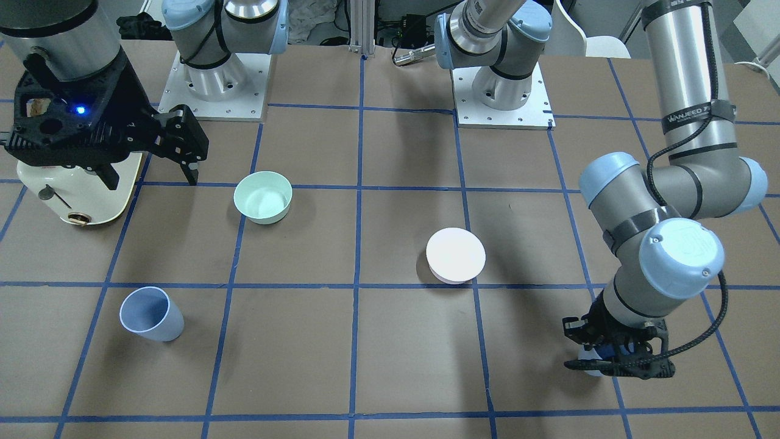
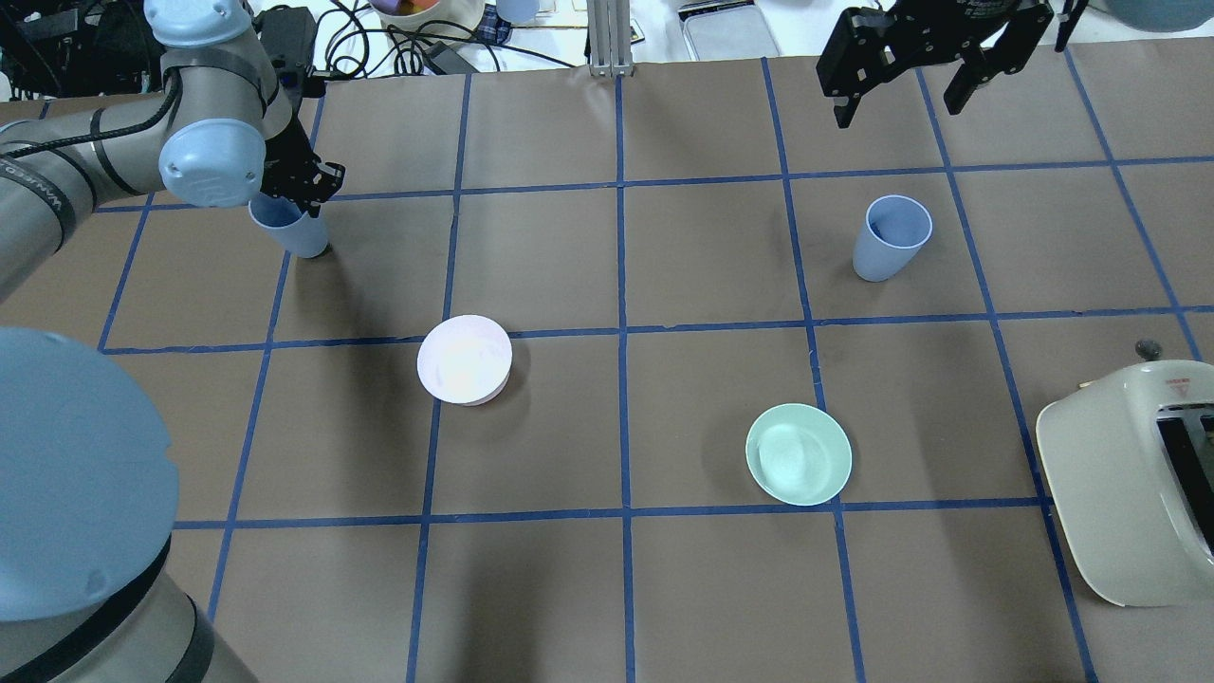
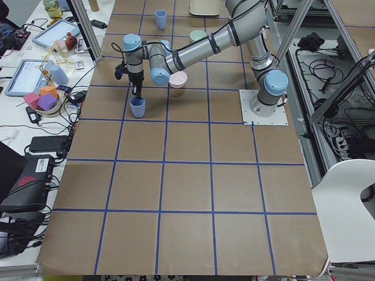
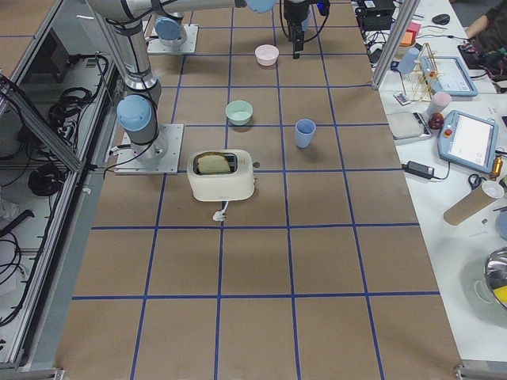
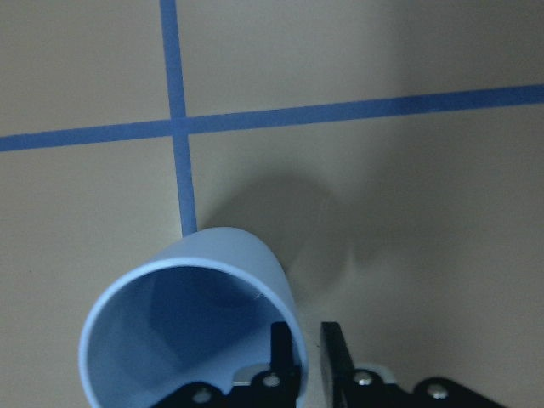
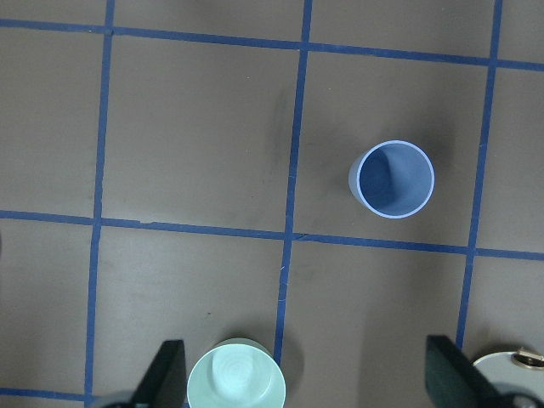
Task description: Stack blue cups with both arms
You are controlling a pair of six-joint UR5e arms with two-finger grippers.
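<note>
Overhead exterior, left jaws pinching cup rim, right jaws wide

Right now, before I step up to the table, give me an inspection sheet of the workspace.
Surface: brown table, blue tape grid.
Job's things: gripped blue cup on the left arm's side; free blue cup upright, untouched.
Clutter: mint-green bowl, pink bowl, cream toaster holding bread.
Grippers: left gripper pinches the gripped blue cup's rim, one finger inside; right gripper open, high above the table.
Cables: black cable along the left wrist; toaster cord on the table.
Surroundings: side bench with tablets and bottles; white chair.
</note>
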